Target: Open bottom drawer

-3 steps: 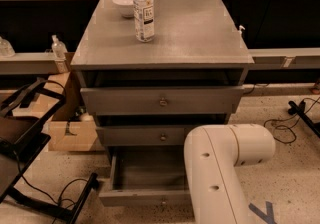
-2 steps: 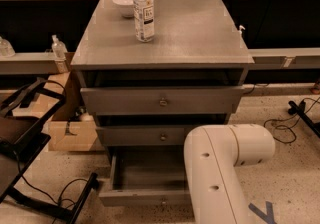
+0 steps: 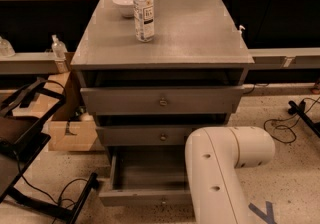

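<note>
Cannot see the tool, out of sight low down past the thick white robot arm [image 3: 220, 178], so cannot tell if wide or narrow. Pulled out and open just left of that arm: the lowest flat grey drawer [image 3: 135, 198] with a small round brass knob. High above, on the grey desk [image 3: 195, 33], a clear plastic water bottle [image 3: 143, 10] standing beside a small white bowl [image 3: 123, 4].
</note>
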`<state>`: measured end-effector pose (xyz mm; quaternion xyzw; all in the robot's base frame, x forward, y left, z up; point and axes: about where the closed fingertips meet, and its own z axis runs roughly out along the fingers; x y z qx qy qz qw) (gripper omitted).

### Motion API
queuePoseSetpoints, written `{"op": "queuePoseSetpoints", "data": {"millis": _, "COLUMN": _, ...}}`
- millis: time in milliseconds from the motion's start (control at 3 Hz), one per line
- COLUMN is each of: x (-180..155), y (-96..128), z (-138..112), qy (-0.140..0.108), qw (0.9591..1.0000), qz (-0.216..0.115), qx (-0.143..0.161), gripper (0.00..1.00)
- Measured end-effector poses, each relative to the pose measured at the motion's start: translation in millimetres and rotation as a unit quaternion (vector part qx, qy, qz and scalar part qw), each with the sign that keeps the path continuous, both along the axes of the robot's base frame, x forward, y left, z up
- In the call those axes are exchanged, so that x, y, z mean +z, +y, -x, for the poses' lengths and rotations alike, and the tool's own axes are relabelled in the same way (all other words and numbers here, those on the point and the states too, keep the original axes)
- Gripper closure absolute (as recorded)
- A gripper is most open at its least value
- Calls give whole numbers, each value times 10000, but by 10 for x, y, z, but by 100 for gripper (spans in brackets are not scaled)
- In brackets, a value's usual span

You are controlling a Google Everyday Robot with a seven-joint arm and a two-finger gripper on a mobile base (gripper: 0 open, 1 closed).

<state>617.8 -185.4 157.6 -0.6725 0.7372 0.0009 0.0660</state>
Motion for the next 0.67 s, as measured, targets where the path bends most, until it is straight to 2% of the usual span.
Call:
{"op": "queuePoseSetpoints", "data": {"millis": 333, "x": -221, "y": -37, "z": 397, "qy": 231, "qw": 9994, "qz": -158, "qx": -202, "gripper": 100}}
{"op": "queuePoseSetpoints", "data": {"millis": 667, "x": -273, "y": -51, "z": 527, "qy": 328, "qw": 9988, "qz": -221, "qx": -300, "gripper": 100}}
